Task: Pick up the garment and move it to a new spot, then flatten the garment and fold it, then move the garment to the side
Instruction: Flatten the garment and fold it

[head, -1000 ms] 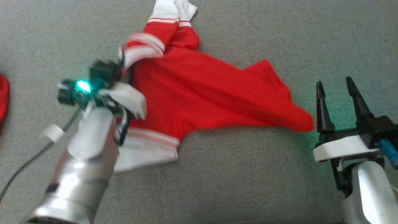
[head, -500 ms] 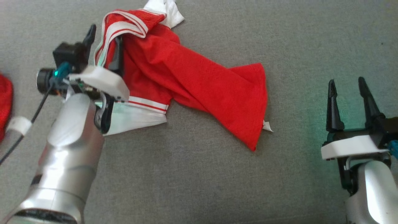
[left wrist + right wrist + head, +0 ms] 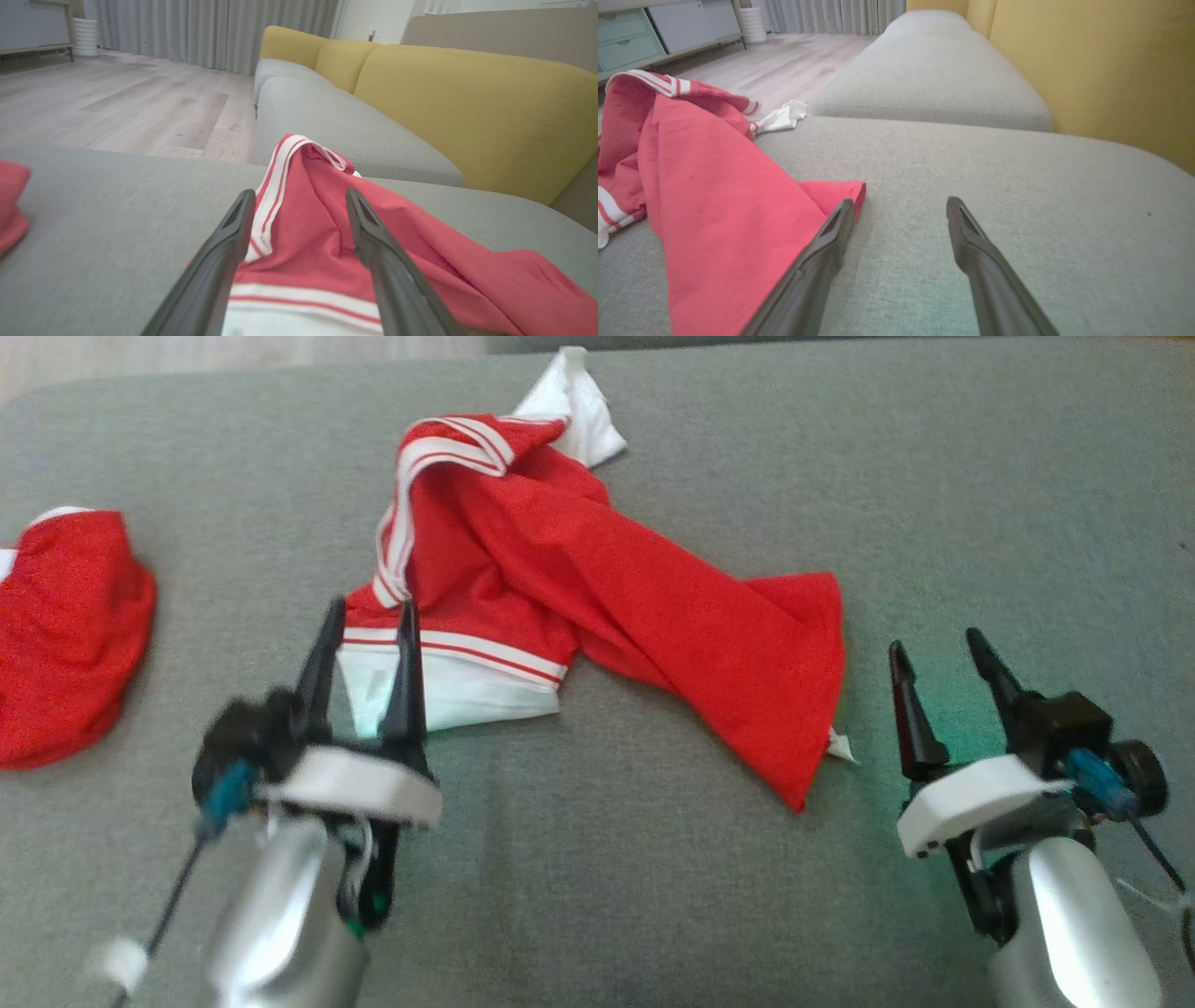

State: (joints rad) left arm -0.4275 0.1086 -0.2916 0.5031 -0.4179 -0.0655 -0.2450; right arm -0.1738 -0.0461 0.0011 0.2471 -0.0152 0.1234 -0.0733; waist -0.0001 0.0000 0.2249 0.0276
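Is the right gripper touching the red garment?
Apart. Head view shows a strip of bare grey cushion between the right gripper and the garment hem.

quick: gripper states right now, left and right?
Left gripper: open, holding nothing, fingers pointing at the red garment's striped hem.
Right gripper: open, empty, beside its pointed corner.
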